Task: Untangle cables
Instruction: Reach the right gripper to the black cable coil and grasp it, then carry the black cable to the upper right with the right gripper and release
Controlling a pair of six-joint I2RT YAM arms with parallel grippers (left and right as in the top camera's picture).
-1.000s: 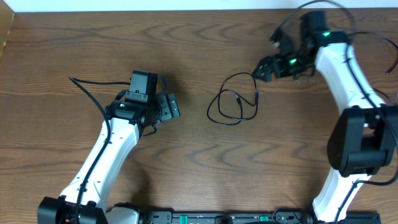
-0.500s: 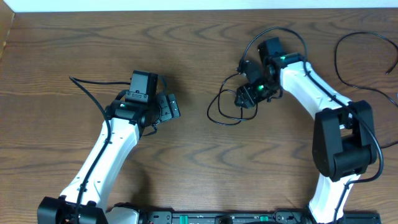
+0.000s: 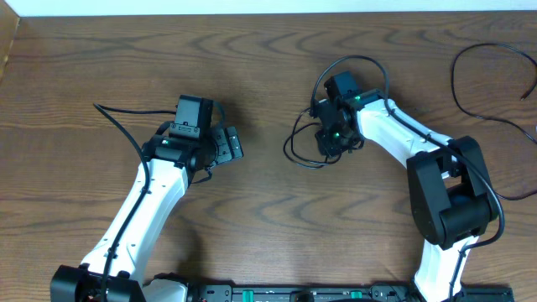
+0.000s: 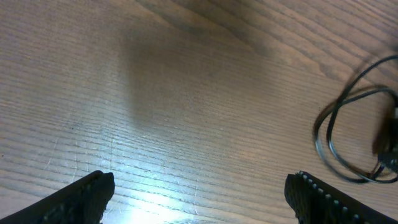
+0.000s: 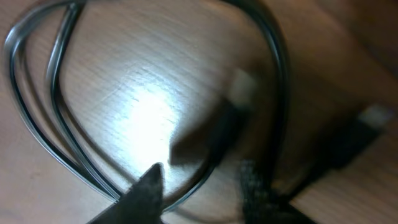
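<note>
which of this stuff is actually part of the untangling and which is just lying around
In the job: looped cables; right fingers, down over the loops.
Just there: black wire at the far right; left fingers, spread wide, away from the loops.

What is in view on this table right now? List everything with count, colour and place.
cables: one looped bundle, dark, mid-table; number of cords unclear
wire: one, black, table's far right
table: one, brown wood
arms: two, white and black, from the near edge
left hand: one, black, open, left of the cables, apart from them
right hand: one, black, down over the cables; grip blurred
</note>
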